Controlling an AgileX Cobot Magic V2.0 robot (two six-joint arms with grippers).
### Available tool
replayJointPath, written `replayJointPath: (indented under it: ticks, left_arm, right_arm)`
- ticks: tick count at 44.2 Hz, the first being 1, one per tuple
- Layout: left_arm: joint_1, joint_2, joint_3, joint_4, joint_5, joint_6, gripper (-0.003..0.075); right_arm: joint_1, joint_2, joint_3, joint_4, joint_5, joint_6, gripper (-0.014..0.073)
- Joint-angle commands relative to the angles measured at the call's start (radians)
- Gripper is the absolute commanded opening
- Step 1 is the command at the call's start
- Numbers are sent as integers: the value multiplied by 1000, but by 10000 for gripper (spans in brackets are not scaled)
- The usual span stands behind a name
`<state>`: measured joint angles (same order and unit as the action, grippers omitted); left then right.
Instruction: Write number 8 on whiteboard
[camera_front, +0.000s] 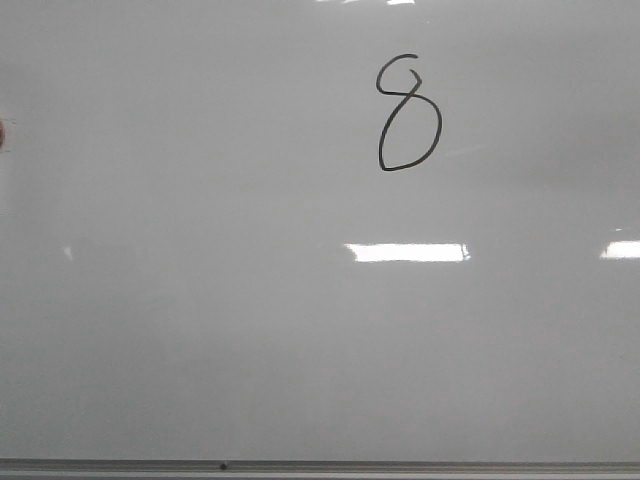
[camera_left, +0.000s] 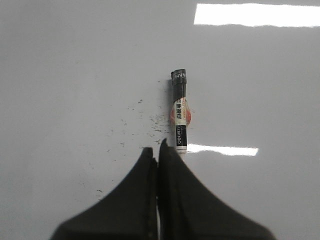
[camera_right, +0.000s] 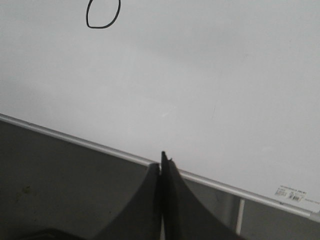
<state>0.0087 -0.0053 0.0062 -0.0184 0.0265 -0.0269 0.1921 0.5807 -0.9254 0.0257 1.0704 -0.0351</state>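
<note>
The number 8 (camera_front: 401, 97) is drawn in thin black line on the upper right of the whiteboard (camera_front: 200, 300); its small upper loop is not closed. Neither gripper shows in the front view. In the left wrist view my left gripper (camera_left: 156, 149) is shut with nothing between its jaws, over the whiteboard (camera_left: 75, 75). A marker (camera_left: 180, 115) with a black end and a white label lies just past and beside the fingertips, its near end in plain view. My right gripper (camera_right: 160, 162) is shut and empty over the board's metal edge (camera_right: 100, 147). The lower loop of the 8 (camera_right: 102, 27) shows far off.
Small black ink specks (camera_left: 150, 122) dot the board beside the marker. Bright rectangular light reflections (camera_front: 408, 252) lie on the board. A dark grey surface (camera_right: 60, 180) lies beyond the metal edge, and a small printed label (camera_right: 292, 194) sits at the board's corner.
</note>
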Motion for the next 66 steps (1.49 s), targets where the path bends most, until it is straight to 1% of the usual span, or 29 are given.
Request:
replayJointPath:
  ticks: [1, 8, 11, 16, 23, 27, 35, 59, 66]
  left_arm:
    - [-5, -21, 2, -7, -91, -5, -19]
    - [-5, -21, 2, -7, -91, -5, -19]
    - [-5, -21, 2, -7, -91, -5, -19]
    - [-5, -21, 2, -7, -91, -5, -19]
    - [-5, -21, 2, -7, -91, -5, -19]
    - [-5, -21, 2, -7, -91, -5, -19]
    - [-5, -21, 2, -7, -91, -5, -19]
    - [-5, -21, 2, -7, -91, -5, -19]
    - [-5, -21, 2, -7, -91, -5, -19]
  right_arm:
    - [-24, -72, 86, -26, -193, -14, -116]
    - [-96, -242, 376, -26, -556, -14, -116]
    - [-128, -314, 490, -19, -679, -13, -116]
    - [-170, -444, 665, -6, -837, -13, -116]
    - [-192, -575, 821, -6, -967, -13, -116]
    - [-192, -611, 877, -6, -1017, -13, -116]
    - [-176, -610, 951, -6, -1130, -13, -116]
    - [-166, -610, 948, -3, -1126, -12, -116]
    - [-166, -610, 948, 8, -1125, 30, -116]
